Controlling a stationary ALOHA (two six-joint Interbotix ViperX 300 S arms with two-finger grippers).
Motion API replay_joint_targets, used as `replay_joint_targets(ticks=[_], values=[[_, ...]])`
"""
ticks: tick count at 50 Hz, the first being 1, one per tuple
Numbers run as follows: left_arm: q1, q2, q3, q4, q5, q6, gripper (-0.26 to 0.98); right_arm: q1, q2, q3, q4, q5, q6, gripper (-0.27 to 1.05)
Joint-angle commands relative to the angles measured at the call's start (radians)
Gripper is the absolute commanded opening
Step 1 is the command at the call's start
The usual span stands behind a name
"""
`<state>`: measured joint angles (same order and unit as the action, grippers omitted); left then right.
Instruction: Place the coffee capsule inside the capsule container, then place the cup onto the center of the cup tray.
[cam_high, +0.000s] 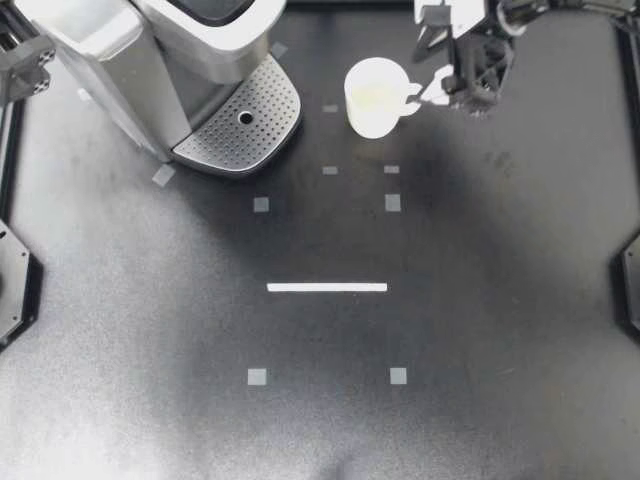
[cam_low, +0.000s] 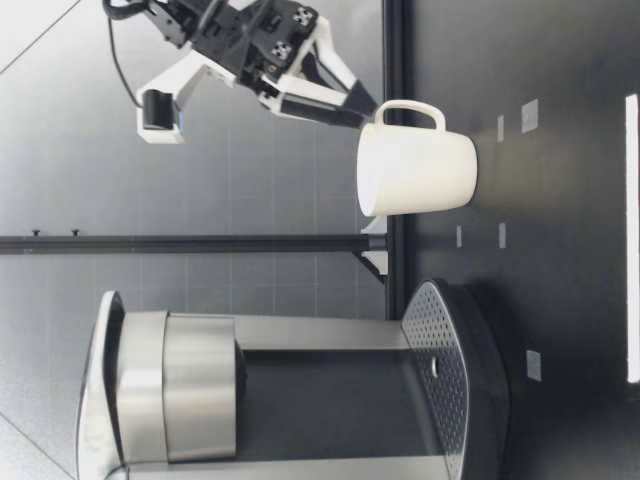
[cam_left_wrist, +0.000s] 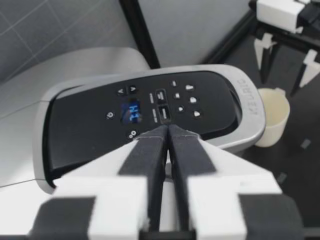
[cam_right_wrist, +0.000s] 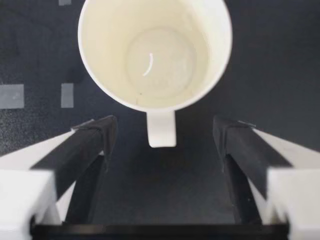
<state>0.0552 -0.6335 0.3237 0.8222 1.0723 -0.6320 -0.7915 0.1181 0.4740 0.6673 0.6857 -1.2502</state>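
coffee machine (cam_left_wrist: 90, 127) | display (cam_left_wrist: 131, 111): blue "HI", uncertain | rim print: too small

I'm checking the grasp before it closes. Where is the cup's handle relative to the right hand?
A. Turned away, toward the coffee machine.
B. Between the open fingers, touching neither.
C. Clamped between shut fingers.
B: the right wrist view shows the handle of the cup in the gap of my right hand, both fingers standing clear of it.
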Motion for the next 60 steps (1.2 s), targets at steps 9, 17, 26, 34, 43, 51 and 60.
replay_joint_targets(ticks=[9,17,26,34,43,51,60], values=[[0.003,-0.026,0.009,0.008,-0.031,-0.006,0.15,0.020,0.005,-0.008,0.006,-0.012,0.008,0.74],[0.003,-0.028,0.015,0.008,-0.031,-0.006,0.15,0.020,0.011,0.002,0.005,-0.052,0.011,0.73],[0.003,-0.028,0.023,0.008,-0.031,-0.006,0.15,0.021,0.011,0.020,0.005,-0.087,0.008,0.73],[0.003,-0.028,0.025,0.009,-0.037,-0.006,0.15,0.029,0.018,0.021,0.006,-0.091,0.005,0.69],[0.002,-0.028,0.029,0.009,-0.038,-0.006,0.15,0.038,0.035,0.020,0.008,-0.095,0.005,0.63],[0.003,-0.028,0.031,0.009,-0.038,-0.006,0.15,0.038,0.040,0.015,0.008,-0.097,0.011,0.55],[0.003,-0.028,0.040,0.009,-0.051,-0.006,0.15,0.038,0.031,0.014,0.008,-0.089,0.009,0.34]])
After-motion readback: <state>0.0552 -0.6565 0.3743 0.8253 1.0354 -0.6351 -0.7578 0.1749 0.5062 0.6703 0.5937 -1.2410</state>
